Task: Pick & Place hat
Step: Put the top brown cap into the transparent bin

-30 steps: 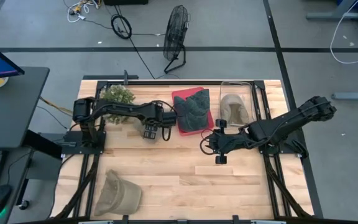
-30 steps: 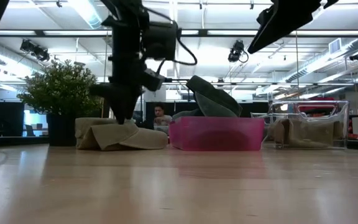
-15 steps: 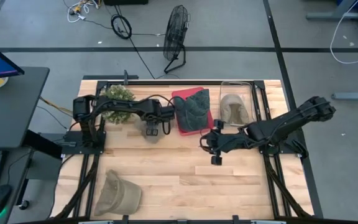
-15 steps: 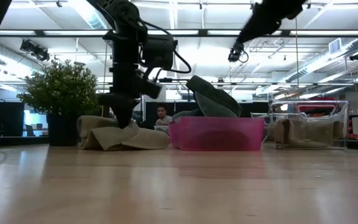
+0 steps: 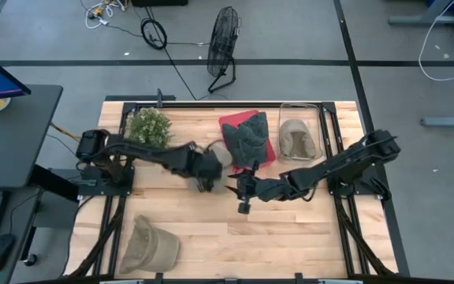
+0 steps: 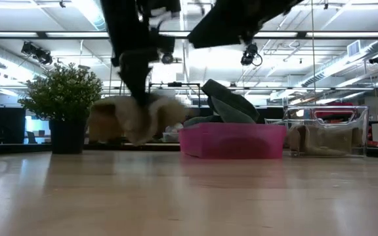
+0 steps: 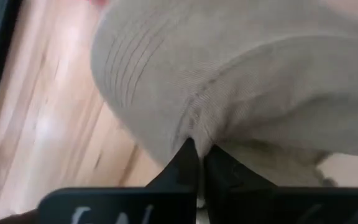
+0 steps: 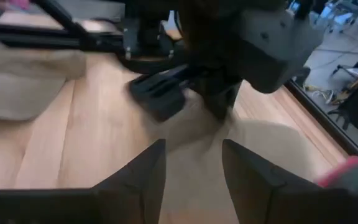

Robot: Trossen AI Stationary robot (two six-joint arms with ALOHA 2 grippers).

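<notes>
A beige hat (image 5: 221,155) hangs above the table's middle, just left of the pink tray (image 5: 268,155). My left gripper (image 5: 206,169) is shut on it. In the low view the hat (image 6: 140,115) is off the wood under the gripper (image 6: 136,72). My right gripper (image 5: 241,197) stands open just to the near right of the hat, nothing between its fingers (image 8: 146,171). A grey-green hat (image 5: 247,136) lies in the pink tray. My left gripper pinches a fold of the beige hat's woven cloth (image 7: 197,129) between its two fingertips. The fingers come from above, pointing down. The hat hangs slack below them, lifted clear of the table.
A clear bin (image 5: 316,126) at the far right holds another beige hat (image 5: 296,138). One more beige hat (image 5: 150,244) lies at the near left corner. A potted plant (image 5: 148,125) stands at the far left. Bare wood spreads across the near middle.
My left gripper has shut on the beige hat where it lay on the table, lifted it clear and carried it a little toward the near edge. My right gripper, still open, has moved toward the table's left, closer to the hat.
</notes>
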